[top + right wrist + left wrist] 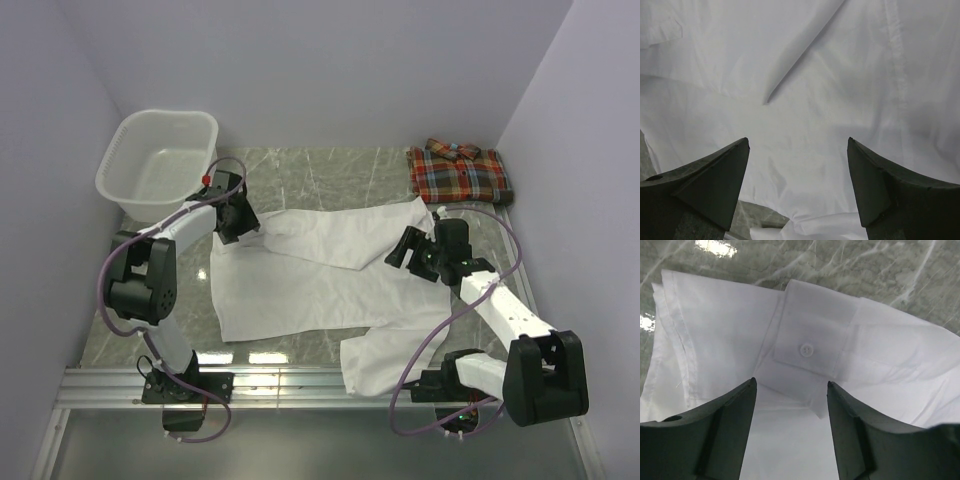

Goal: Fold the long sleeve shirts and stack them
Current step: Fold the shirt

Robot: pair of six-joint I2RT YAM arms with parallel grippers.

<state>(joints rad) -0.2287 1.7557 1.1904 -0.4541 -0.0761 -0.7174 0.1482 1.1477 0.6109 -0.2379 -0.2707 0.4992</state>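
White shirt: plain smooth cloth, spread mid-table, one sleeve laid across the top, the other trailing to the near edge
Cuff: squared, with one small white button, just ahead of the left gripper
Plaid shirt: red-orange checks, folded into a rectangle, far right corner
Left gripper: dark fingers parted above the sleeve, holding nothing
Right gripper: spread wide over white cloth, holding nothing
Table: grey veined stone-look top
Basket: white perforated plastic, far left

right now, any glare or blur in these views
Top external: sharp, bright reflections on the table near the front edge. Left wrist: more table glare top left, white shirt crisp. Right wrist: even light, one soft fold shadow, no glare.
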